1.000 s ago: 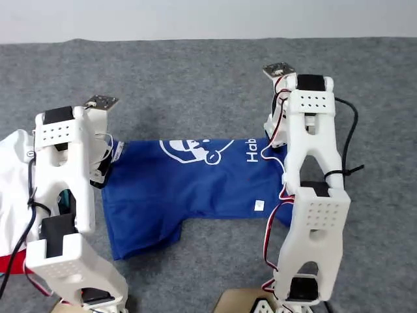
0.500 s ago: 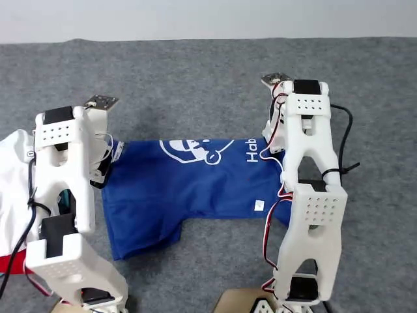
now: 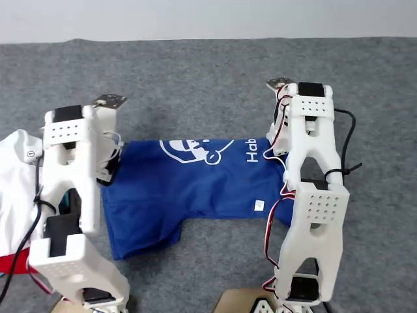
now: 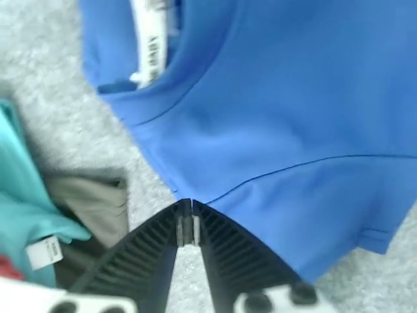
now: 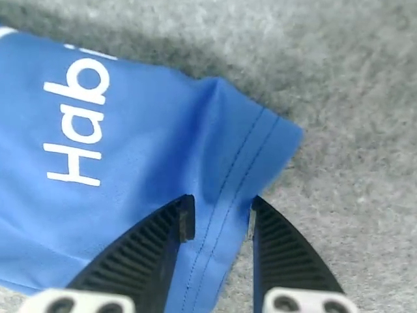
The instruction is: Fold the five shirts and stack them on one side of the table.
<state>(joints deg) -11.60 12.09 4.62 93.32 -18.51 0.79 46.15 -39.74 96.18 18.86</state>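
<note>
Just off the left end of the blue shirt (image 3: 195,189) a heap of other clothes is lying, a white shirt (image 3: 16,189) among them, with a teal garment (image 4: 19,195) and a dark olive garment (image 4: 91,205) just beside the blue shirt's shoulder. At that shoulder the left gripper (image 4: 187,222) is sitting with its jaws pressed together tip to tip, right at the blue shirt's edge where a seam is running out, near the collar and its neck label (image 4: 151,45). We are not able to tell whether any cloth is caught between the tips. The blue shirt itself is lying flat and spread crosswise on the grey table (image 3: 195,78), print upward, collar toward the left arm and hem toward the right arm. We are judging it to be light, thin and limp: it is likely to sag and crease wherever it is not supported, and to drag a little on the rough table cover. So we are favouring holds on the doubled, stitched edges, the shoulder seam at one end and the hem corner at the other, so that both ends are lifting evenly. At the blue shirt's right end the right gripper (image 5: 221,215) is standing with its jaws parted, straddling the hem near its corner, the double stitching passing between the two fingers and the cloth not yet pinched.
</note>
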